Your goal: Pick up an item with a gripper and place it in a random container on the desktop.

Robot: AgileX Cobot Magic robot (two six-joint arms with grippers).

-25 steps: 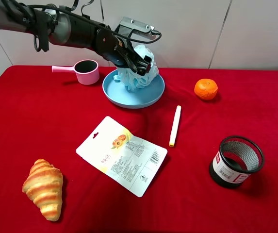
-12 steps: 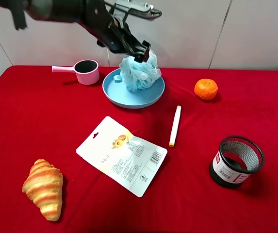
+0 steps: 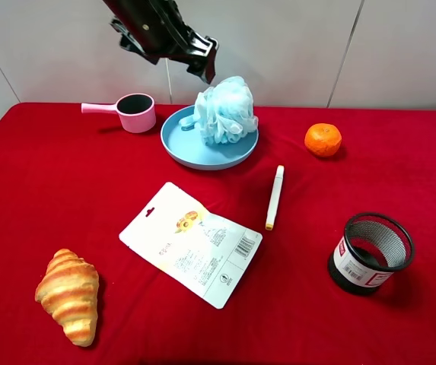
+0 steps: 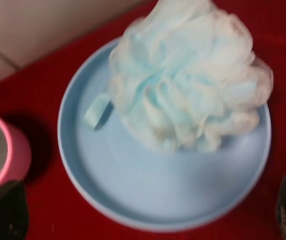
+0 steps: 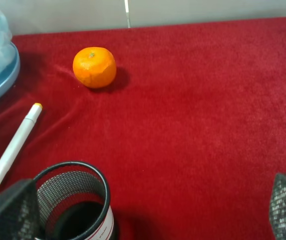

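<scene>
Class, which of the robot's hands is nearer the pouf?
Left. The left hand hangs just above the pouf; the right hand is over by the mesh cup, far off.

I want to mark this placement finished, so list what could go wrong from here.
1. The pouf sits off-centre on the plate, against its back rim; a nudge could roll it onto the cloth.
2. The open left gripper hangs just above the pouf; dipping could snag the netting.
3. The pink cup stands close beside the plate, where the arm's retreat might clip it.
</scene>
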